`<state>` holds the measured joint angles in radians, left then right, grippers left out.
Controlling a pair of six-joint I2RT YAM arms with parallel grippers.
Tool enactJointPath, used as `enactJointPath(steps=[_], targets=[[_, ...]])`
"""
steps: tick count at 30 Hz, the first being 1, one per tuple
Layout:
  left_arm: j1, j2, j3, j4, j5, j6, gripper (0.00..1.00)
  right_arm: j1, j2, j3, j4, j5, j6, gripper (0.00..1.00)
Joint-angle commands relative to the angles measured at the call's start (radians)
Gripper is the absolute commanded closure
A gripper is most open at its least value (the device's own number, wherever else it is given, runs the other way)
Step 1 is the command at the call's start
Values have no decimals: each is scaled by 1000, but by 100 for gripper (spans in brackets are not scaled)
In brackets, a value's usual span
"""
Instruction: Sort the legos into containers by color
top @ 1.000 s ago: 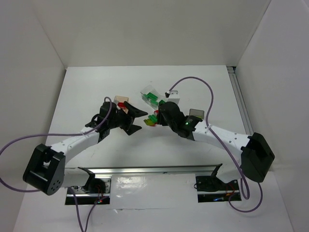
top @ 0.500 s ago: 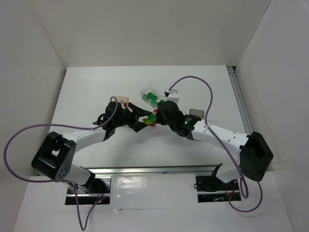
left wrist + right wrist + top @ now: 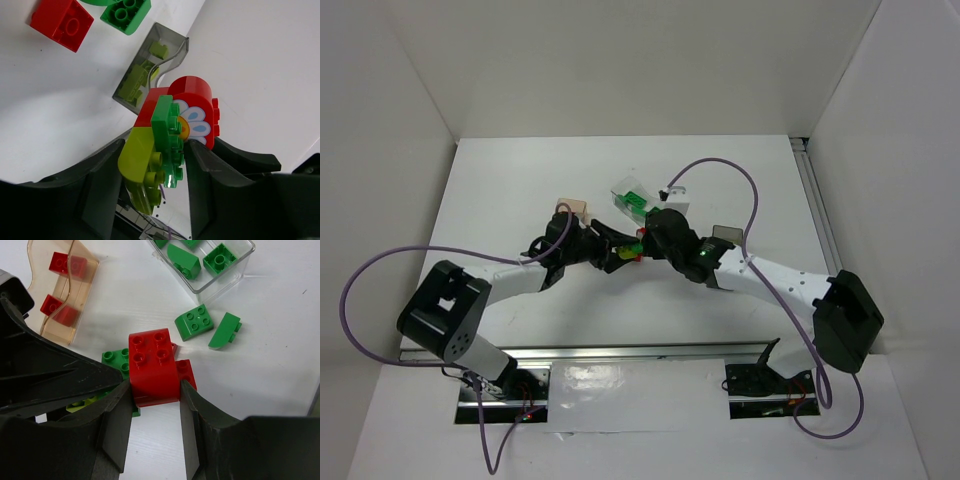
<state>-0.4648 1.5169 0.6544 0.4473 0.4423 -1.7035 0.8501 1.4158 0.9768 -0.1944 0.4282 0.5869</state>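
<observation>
Handover above the worktop (image 3: 740, 170). Top view: the left arm (image 3: 510, 282) has swung in from the lower left, so that its jaws now meet the right jaws at the brick cluster (image 3: 633, 247), frame centre, just below the clear container (image 3: 632, 198). Left wrist view: the left jaws, narrowed from wide, flank the red, green and yellow-green cluster; whether they already pinch it cannot be told. The yellow-green contents of the dark grey container (image 3: 150, 65) are legible only here. Right wrist view: the right jaws clamp the cluster's red brick (image 3: 152, 367). Only this view shows red bricks in the tan container (image 3: 65, 295), upper left. Probable purpose: pulling the stack apart for sorting.
</observation>
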Motion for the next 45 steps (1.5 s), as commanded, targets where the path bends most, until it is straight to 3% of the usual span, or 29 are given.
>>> enactJointPath(steps=[1, 6, 13, 22, 31, 36, 38, 40, 43, 44, 45], targets=[[-6, 12, 19, 54, 3, -28, 41, -5, 8, 54, 53, 6, 14, 76], [-6, 23, 30, 45, 3, -28, 70, -5, 8, 54, 53, -3, 14, 76], [-6, 32, 30, 5, 3, -18, 100, -5, 8, 92, 42, 44, 24, 76], [-6, 23, 10, -5, 3, -8, 100, -5, 28, 161, 29, 108, 14, 76], [100, -61, 60, -143, -8, 116, 100, -5, 26, 94, -22, 124, 5, 76], [132, -95, 138, -319, -51, 221, 100, -5, 26, 53, -22, 104, 14, 76], [141, -64, 248, -407, -60, 370, 100, -5, 26, 43, -22, 80, -1, 76], [141, 31, 354, -618, -98, 543, 100, -5, 26, 34, -22, 80, -12, 76], [92, 116, 474, -740, -166, 637, 100, -5, 26, 25, -22, 70, -12, 76], [81, 126, 475, -772, -216, 666, 99, -17, 17, 25, -22, 70, -21, 76], [63, 126, 487, -785, -240, 676, 90, -17, 17, 25, -22, 60, -21, 76]])
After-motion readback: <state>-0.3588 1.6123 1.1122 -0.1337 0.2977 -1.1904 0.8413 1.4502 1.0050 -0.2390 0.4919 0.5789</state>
